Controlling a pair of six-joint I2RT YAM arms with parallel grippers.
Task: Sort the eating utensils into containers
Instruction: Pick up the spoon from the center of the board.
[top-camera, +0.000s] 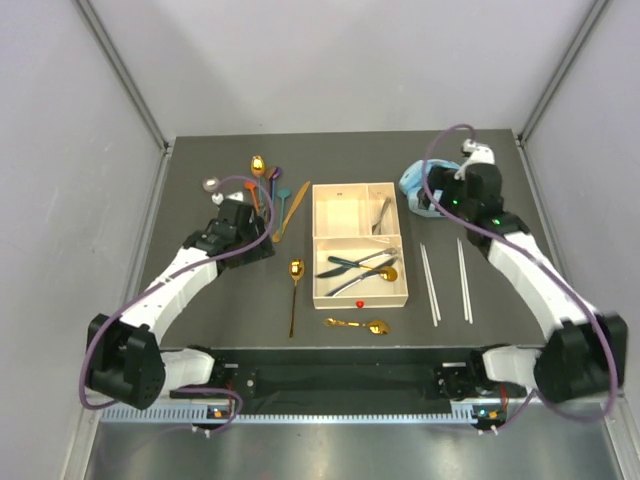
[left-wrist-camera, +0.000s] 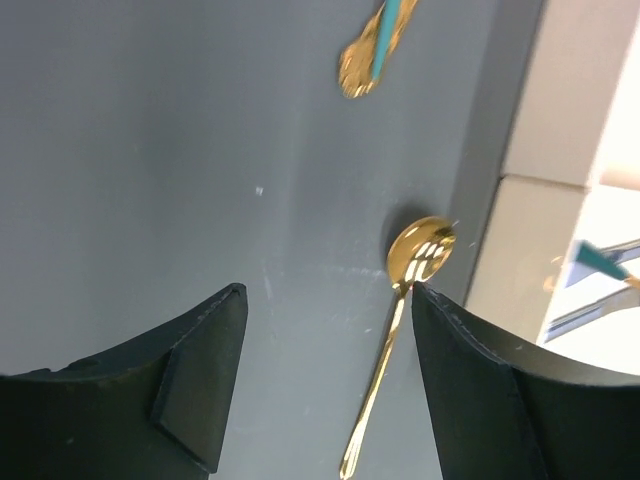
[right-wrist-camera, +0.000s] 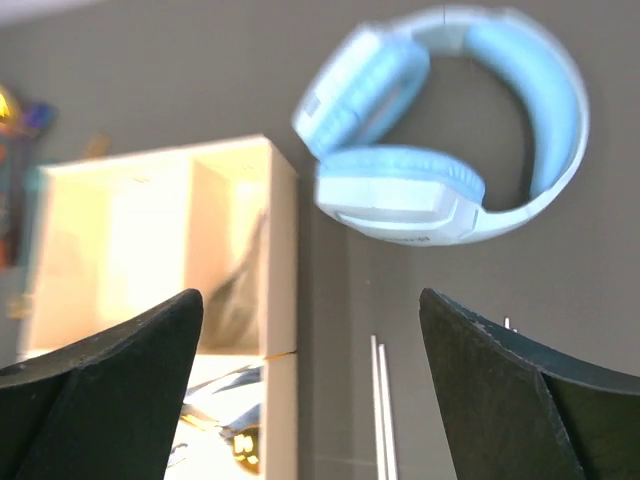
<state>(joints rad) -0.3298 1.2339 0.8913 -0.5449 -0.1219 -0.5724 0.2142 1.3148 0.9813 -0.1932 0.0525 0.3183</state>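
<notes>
A: The left fingers (left-wrist-camera: 200, 380)?
B: Spread wide, empty, over a gold spoon (left-wrist-camera: 420, 255) lying on the surface (left-wrist-camera: 150, 150) just beside the tray (top-camera: 340, 212).
A: And the right fingers (right-wrist-camera: 120, 380)?
B: Also spread, empty, near the headphones (right-wrist-camera: 400, 190).

Light: we see even, bright light with soft shadows.
Blur: we find the headphones (right-wrist-camera: 400, 190) and tray (right-wrist-camera: 284, 250) smeared and washed out.
</notes>
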